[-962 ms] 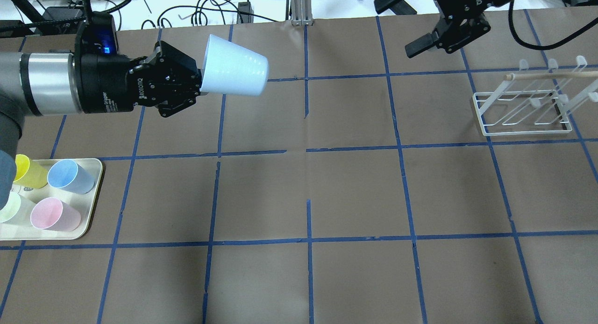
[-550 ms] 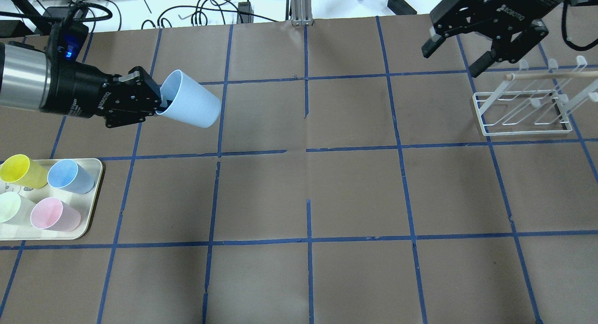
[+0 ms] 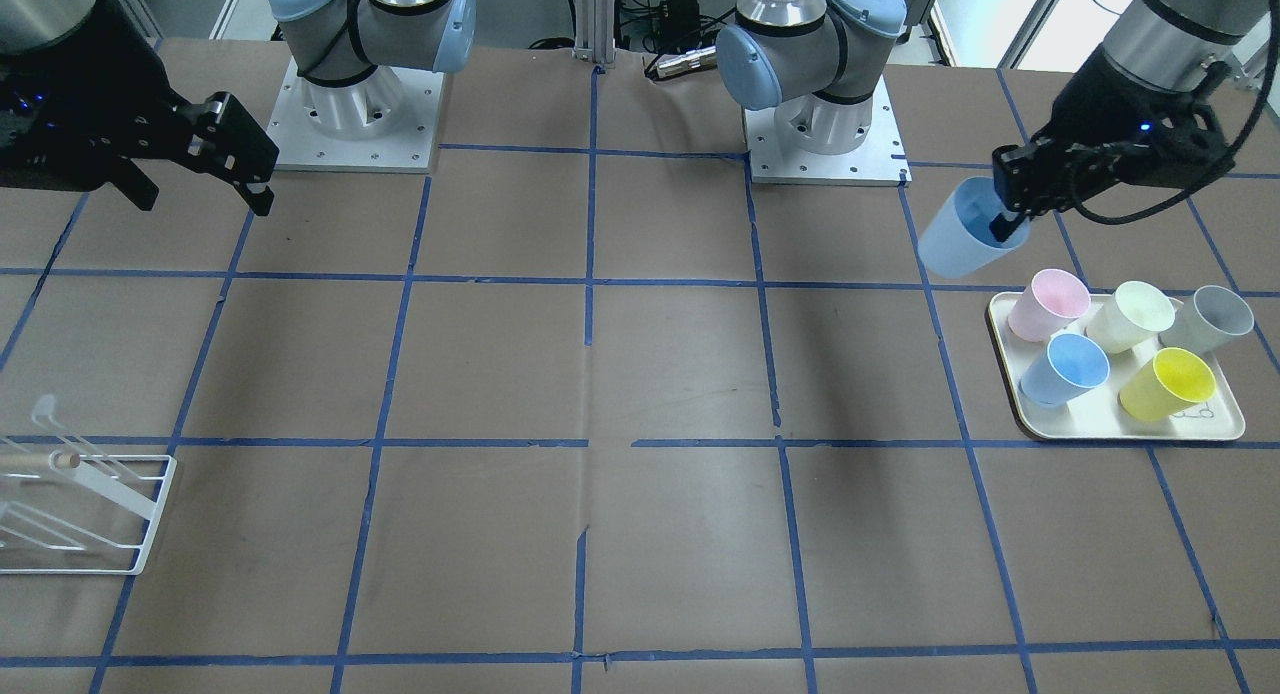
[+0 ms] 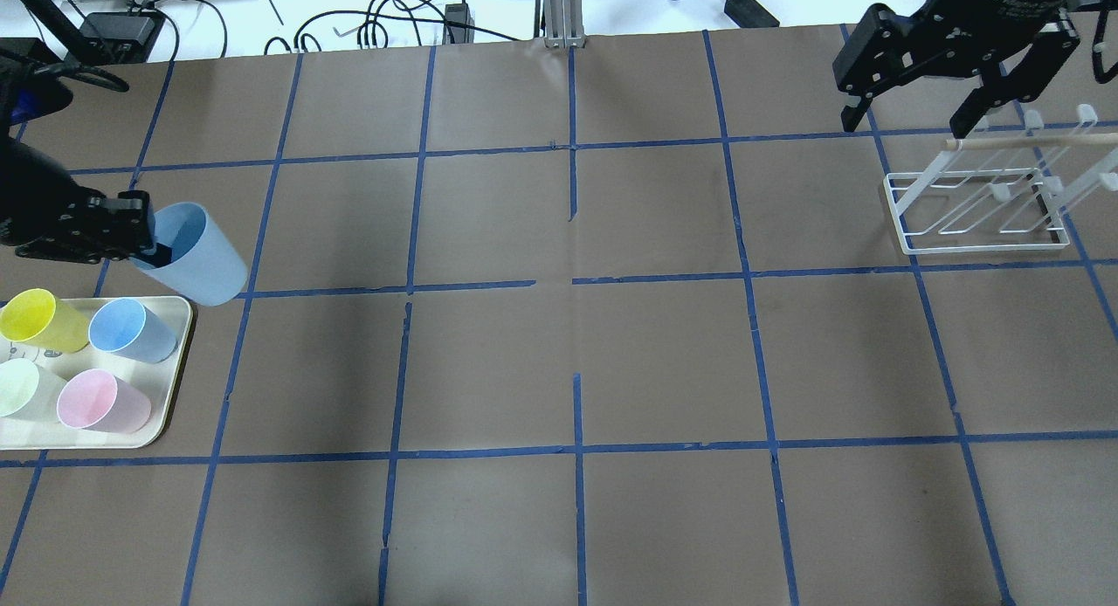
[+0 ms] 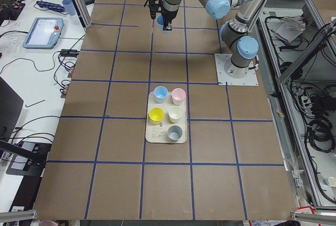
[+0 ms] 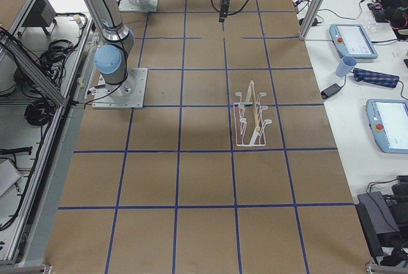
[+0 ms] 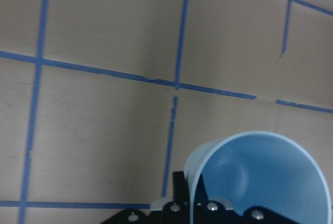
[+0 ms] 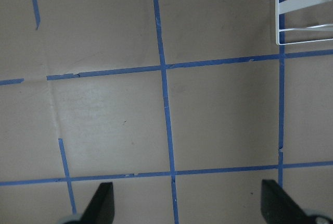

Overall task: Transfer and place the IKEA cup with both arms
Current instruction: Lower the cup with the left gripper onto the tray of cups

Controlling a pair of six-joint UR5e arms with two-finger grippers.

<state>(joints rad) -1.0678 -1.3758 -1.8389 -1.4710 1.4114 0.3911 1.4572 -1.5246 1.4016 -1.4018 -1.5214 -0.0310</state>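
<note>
The pale-blue IKEA cup (image 4: 196, 258) hung tilted in the air, just beside the tray (image 4: 177, 375) of coloured cups. The left gripper (image 4: 148, 246) pinched its rim, one finger inside. The right gripper (image 4: 908, 117) hovered near the white rack (image 4: 978, 215), well apart from the cup — jaws spread wide, holding nothing.

Even bright overhead light, soft shadows; left wrist view slightly blurred, rest sharp.

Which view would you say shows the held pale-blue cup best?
Exterior front-facing: the IKEA cup shows whole, tilted, the left gripper pinching its rim. Overhead shows it similarly; the left wrist view crops it; exterior left shows only a speck; the others miss it.
</note>
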